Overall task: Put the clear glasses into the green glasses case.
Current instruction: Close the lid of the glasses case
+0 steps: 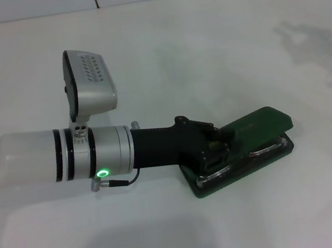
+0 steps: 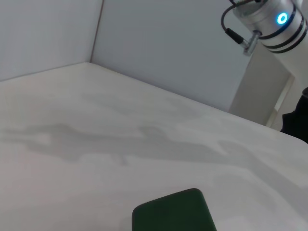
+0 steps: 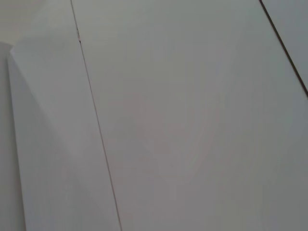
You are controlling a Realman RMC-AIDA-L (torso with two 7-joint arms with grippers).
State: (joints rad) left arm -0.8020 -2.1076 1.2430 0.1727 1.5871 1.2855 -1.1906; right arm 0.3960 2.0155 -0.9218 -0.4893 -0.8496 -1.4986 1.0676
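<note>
Left arm reaches across my head view, its dark wrist section ending at the left pincer (image 1: 215, 143), which sits right over the near end of the green glasses case (image 1: 262, 126)

Case lies on the white counter (image 1: 216, 45), lid partly lowered with the pincer at it, tray open beneath it

Clear glasses (image 1: 222, 170) — I read a pale transparent rim and a glint along the tray edge just under and on my side of the pincer, with another curved glint further along the tray. They look to be lying inside the tray already, or very nearly seated. I cannot tell whether the temples are folded flat

Pincer state: slightly open, most likely stopped by something between the fingers. The finger ends are at the green lid and the wrist housing blocks them, so what they hold cannot be made out

Left wrist view shows only a rounded dark green corner of the case lid (image 2: 173, 211) just ahead of the pincer, bare counter beyond it, and the other arm raised well off at the far side. No glasses visible there

Right pincer not visible in any view; right wrist camera shows only blank white panels, so I judge that arm parked clear of the work

Progress, my judgement: the lid is being closed over the tray. Remaining: confirm the frame is fully down inside the tray, let go if it is held, lift the arm clear of the lid. Closing the lid is still to be finished
</note>
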